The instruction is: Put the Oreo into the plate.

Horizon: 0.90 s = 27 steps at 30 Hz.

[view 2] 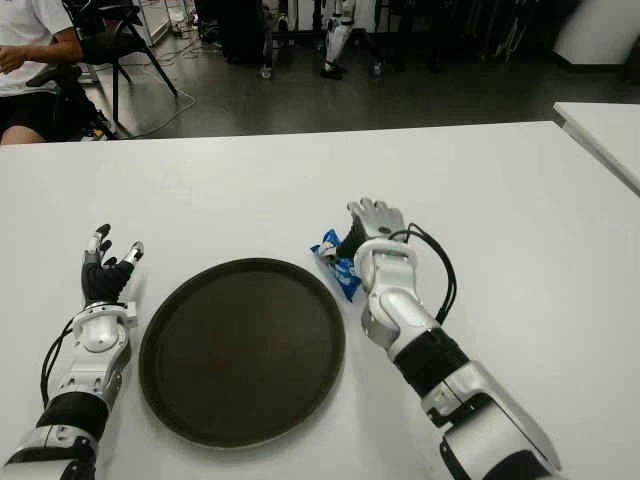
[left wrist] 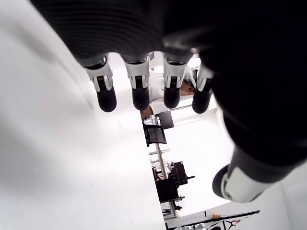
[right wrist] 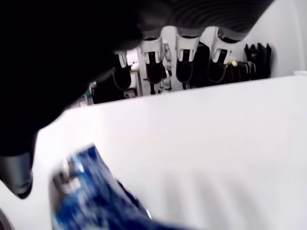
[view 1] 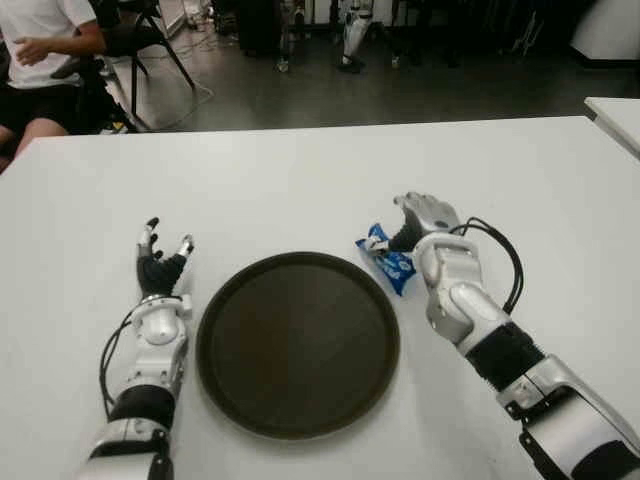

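A white table [view 1: 300,180] fills the view, its far edge meeting a dark floor. Beyond the far left corner a seated person [view 1: 45,50] in a white shirt is partly in view.

Near the front edge, toward the left, the left hand [view 1: 160,262] shows above the tabletop with its fingers [left wrist: 106,96] spread apart and straight, holding nothing.

Just right of it, at the middle of the front edge, lies the plate [view 1: 297,342], a round dark dish with a raised rim (nothing lies in it).

Just beyond the plate's far right rim lies the Oreo [view 1: 390,262], a small blue packet flat on the table, outside the plate.

The right hand [view 1: 425,215] is right beside the packet, on its right and slightly farther back. Its fingers [right wrist: 184,62] are extended and apart over the tabletop, not closed around the packet; the thumb is close to the packet, though contact cannot be made out.
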Tool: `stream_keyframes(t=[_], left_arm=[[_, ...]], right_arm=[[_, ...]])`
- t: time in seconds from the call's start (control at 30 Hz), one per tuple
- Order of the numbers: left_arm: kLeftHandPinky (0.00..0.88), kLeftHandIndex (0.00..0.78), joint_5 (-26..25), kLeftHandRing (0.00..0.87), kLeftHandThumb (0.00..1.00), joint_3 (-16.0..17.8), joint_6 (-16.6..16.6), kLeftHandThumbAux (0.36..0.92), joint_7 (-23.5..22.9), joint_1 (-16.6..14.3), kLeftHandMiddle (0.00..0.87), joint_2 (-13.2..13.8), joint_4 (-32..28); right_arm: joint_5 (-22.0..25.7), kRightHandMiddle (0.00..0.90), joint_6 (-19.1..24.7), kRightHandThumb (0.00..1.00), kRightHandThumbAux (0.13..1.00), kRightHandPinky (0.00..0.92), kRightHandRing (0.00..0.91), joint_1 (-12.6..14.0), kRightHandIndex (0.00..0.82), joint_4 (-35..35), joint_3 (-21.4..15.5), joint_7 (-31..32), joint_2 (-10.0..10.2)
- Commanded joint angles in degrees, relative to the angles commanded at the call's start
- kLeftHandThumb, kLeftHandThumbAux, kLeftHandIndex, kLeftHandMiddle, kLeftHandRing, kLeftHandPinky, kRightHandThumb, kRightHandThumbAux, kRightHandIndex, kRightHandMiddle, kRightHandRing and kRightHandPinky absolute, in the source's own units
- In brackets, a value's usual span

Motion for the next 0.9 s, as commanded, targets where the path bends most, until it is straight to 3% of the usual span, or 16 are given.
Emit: stream_keyframes(t=[0.33, 0.4, 0.53, 0.9], left_arm=[[0.042, 0.036, -0.24, 0.036, 0.038, 0.08, -0.46, 0.674, -0.09, 0.04, 0.049, -0.15, 0.13], [0.039, 0.035, -0.18, 0.035, 0.037, 0.08, -0.49, 0.677, 0.05, 0.07, 0.050, -0.18, 0.13], [0.039, 0.036, -0.24, 0.038, 0.050, 0.20, -0.66, 0.680, 0.35, 0.06, 0.056, -0.34, 0.25], [0.036, 0.032, 0.42, 0.037, 0.044, -0.12, -0.90, 0.692, 0.84, 0.11, 0.055, -0.25, 0.18]], right_arm=[[-2.19, 0.000, 3.37, 0.000, 0.501, 0.000, 0.000, -0.57, 0.075, -0.33, 2.13, 3.75, -0.43], [-2.41, 0.008, 3.33, 0.000, 0.489, 0.000, 0.000, -0.53, 0.197, -0.45, 2.43, 4.14, -0.68], [-2.43, 0.018, 3.09, 0.000, 0.484, 0.000, 0.000, -0.61, 0.275, -0.60, 3.06, 5.21, -1.29], [-2.82, 0.048, 3.07, 0.000, 0.494, 0.000, 0.007, -0.80, 0.305, -1.08, 4.06, 7.35, -2.20]])
